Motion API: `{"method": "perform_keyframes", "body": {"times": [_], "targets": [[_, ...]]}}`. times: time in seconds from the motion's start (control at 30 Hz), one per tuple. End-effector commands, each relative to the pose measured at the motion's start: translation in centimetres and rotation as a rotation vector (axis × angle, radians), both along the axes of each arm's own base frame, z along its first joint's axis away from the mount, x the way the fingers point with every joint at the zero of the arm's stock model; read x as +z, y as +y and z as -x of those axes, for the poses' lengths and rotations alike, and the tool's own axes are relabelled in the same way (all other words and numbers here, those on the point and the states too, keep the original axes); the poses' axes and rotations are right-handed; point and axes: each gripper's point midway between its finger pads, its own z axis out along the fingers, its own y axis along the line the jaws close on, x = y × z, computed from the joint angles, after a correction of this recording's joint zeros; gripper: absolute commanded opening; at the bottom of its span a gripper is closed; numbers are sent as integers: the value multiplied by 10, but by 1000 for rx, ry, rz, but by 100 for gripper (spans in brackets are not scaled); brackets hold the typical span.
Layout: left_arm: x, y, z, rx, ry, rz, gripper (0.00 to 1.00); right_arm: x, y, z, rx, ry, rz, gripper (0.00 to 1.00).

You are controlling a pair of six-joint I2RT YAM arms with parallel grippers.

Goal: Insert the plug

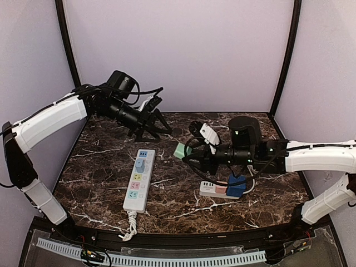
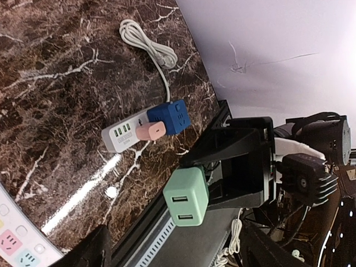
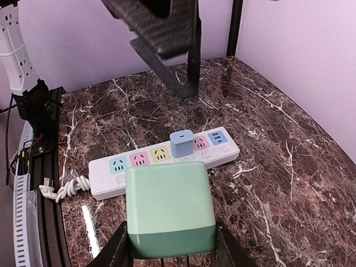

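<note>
The top external camera sits high behind the near edge of the table (image 1: 100, 167), looking down and forward over all of it to the far edge. The left wrist camera hangs near the far left corner, rolled sideways and facing the near right corner — the right wrist camera looks leftward from close behind the green plug (image 3: 169, 208). All three share that plug; the long white strip (image 1: 139, 181) shows mainly in top and right wrist views, the short strip (image 2: 125, 133) in top and left.
</note>
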Motion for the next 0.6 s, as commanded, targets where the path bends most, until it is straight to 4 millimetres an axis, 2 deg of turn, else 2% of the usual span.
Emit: {"method": "perform_keyframes", "body": {"times": [0.0, 0.17, 0.37, 0.57], "targets": [[-7, -10, 21, -61, 73, 28, 77, 33, 12, -5, 24, -63, -84, 0], [-10, -18, 31, -66, 119, 47, 74, 44, 16, -3, 45, -88, -112, 0], [-14, -23, 31, -37, 168, 64, 65, 51, 20, -1, 64, -90, -135, 0], [-2, -34, 28, -17, 188, 152, 60, 54, 21, -1, 68, -91, -146, 0]]}}
